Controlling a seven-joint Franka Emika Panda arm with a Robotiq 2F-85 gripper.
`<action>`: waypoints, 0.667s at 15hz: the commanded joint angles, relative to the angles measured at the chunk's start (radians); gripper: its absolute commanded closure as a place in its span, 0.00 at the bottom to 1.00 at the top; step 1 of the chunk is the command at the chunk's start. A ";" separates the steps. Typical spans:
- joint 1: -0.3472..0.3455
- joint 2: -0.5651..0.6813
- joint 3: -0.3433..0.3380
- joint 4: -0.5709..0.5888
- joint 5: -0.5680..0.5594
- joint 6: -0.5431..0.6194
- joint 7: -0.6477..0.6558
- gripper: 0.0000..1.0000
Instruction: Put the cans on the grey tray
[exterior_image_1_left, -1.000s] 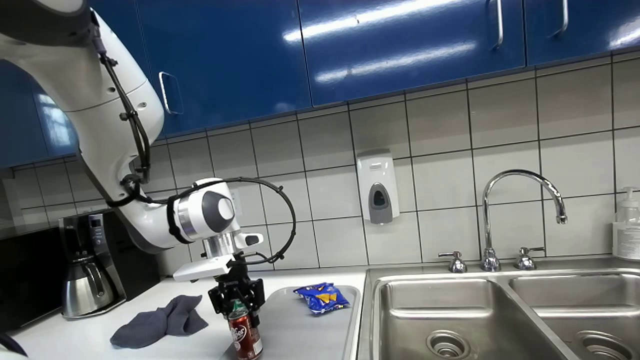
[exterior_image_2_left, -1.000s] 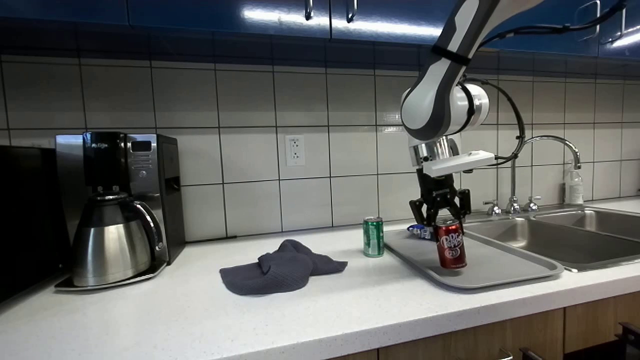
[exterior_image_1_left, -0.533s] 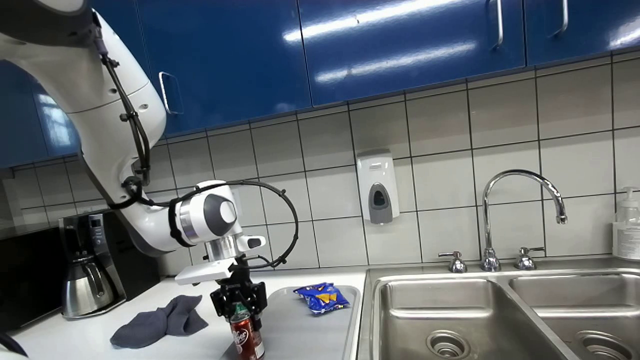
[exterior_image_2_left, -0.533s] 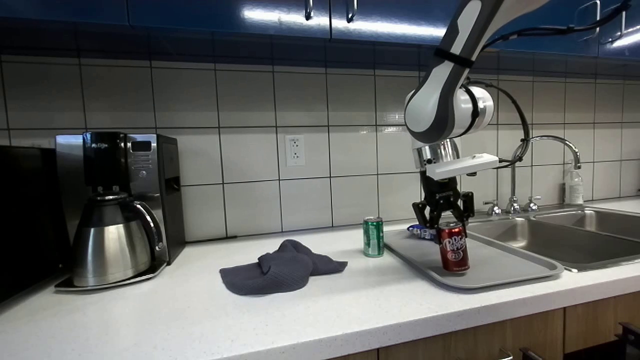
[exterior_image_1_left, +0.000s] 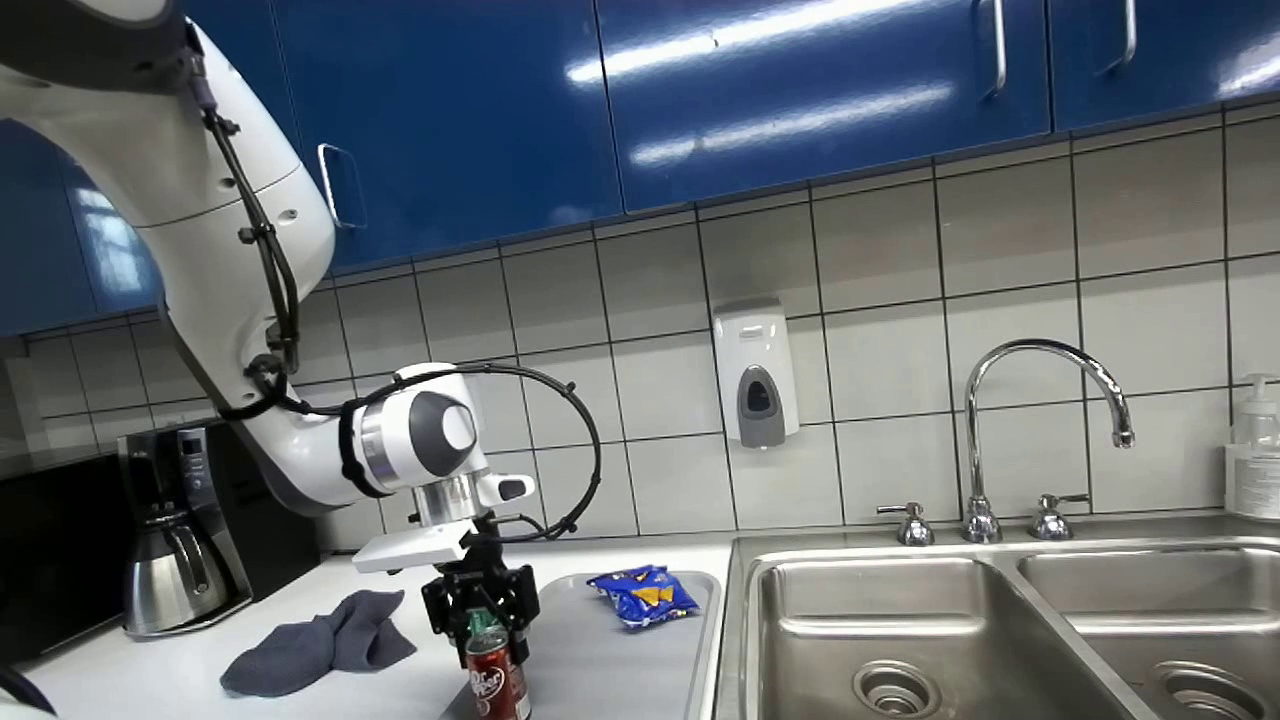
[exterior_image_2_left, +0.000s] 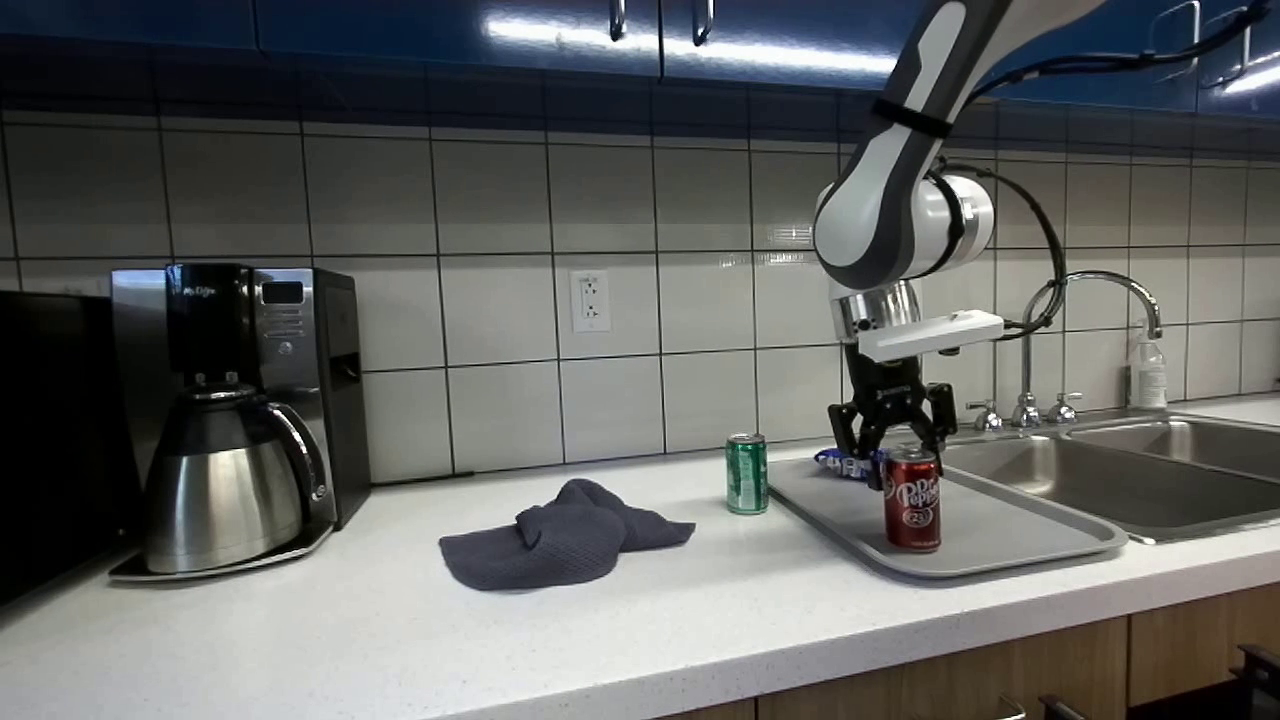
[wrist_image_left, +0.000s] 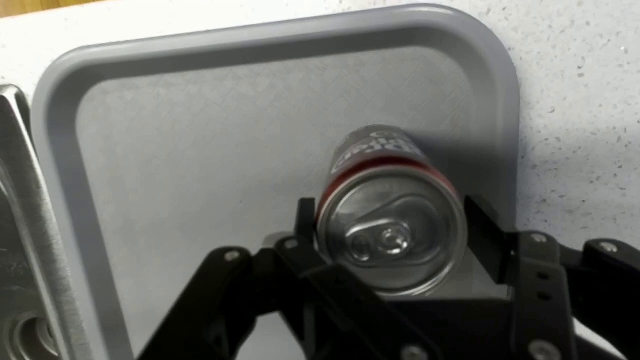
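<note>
Red can (exterior_image_2_left: 912, 512) has gone from tilted to upright on grey tray (exterior_image_2_left: 1015, 535), lower right in an exterior view; tool (exterior_image_2_left: 909, 477) slackened around it, slim gap. Reads as release. Green can (exterior_image_2_left: 747, 477) remains: counter (exterior_image_2_left: 400, 640), right of centre.

Reads "Dr Pepper" in white on the red can (exterior_image_2_left: 912, 510) in an exterior view, with "23" in an oval below the name. Runs upside down and only partly legible in the wrist view. Says "Mr. Coffee", slightly blurred, in pale script on the black front of the coffee maker (exterior_image_2_left: 220, 340). Carries print on the green can (exterior_image_2_left: 747, 475), too blurred to make out. Bears a label on the soap bottle (exterior_image_2_left: 1150, 373), too small to read.
</note>
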 joint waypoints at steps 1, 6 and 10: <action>-0.020 -0.061 0.001 -0.011 0.043 -0.035 -0.066 0.00; -0.023 -0.153 0.006 0.014 0.060 -0.092 -0.133 0.00; -0.019 -0.163 0.014 0.067 0.063 -0.120 -0.148 0.00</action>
